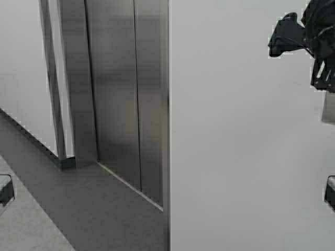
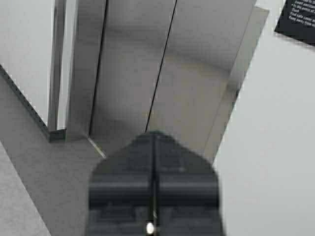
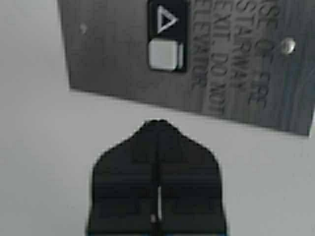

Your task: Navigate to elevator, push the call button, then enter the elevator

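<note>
1. Two steel doors of the elevator are standing closed, ahead and left of the white wall
2. Right claw is pointing, fingers pressed together and empty, just short of the call button on its steel panel
3. Left claw is facing the doors, closed on nothing

High view: looks down at closed elevator doors, near.
Left wrist view: faces the same doors.
Right wrist view: close on call button panel.
</note>
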